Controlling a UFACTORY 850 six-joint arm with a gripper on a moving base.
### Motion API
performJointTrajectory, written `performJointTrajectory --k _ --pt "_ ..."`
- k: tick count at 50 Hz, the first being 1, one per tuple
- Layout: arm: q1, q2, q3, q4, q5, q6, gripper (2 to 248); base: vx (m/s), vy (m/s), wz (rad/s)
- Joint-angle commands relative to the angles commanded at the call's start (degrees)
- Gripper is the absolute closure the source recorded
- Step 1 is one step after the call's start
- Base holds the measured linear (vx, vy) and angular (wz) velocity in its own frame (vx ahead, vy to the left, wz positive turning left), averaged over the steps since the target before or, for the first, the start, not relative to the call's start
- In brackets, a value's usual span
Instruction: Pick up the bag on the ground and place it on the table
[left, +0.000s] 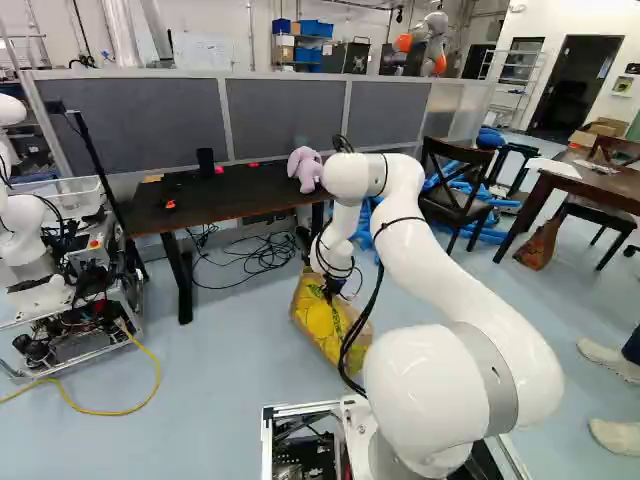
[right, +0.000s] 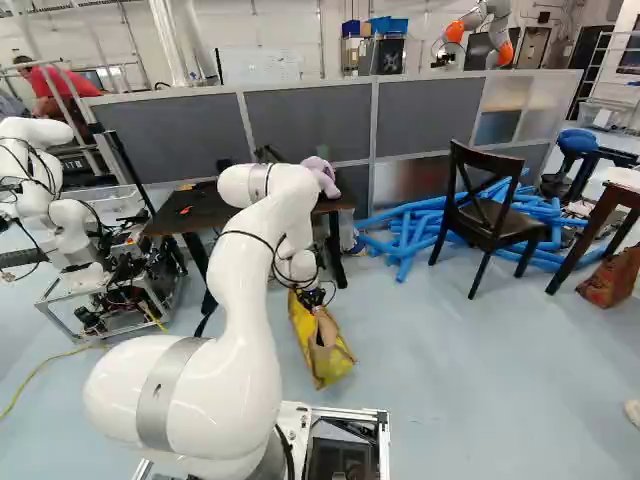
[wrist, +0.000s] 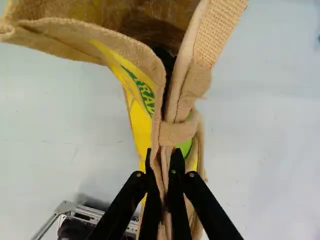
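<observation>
Ahead of the base, just short of the dark table (left: 232, 205), the bag (left: 322, 322) is found low by the floor; whether its bottom is touching cannot be told. In the wrist view its gathered upper edge is seen clamped between the two fingers of the gripper (wrist: 163, 159), while the mouth gapes ahead of them. The step in hand is judged to be the lift. A straight, slow raise is advised, the pinch being kept firm, since only a narrow fold is held and the bag may sag or swing from it. The bag's underside should be brought well above the tabletop before any forward travel, so that the front edge is not struck. For setting down, a spot beside the lilac plush toy (left: 305, 168) is preferred, with the base of the bag fully supported before release.
</observation>
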Motion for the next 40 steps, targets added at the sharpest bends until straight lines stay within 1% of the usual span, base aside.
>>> performJointTrajectory --k 8,40 --pt "0.1 2.4 3.3 0.5 0.0 0.0 228 0.0 0.0 0.0" --pt "0.2 11.7 15.9 5.9 0.0 0.0 228 0.0 0.0 0.0"
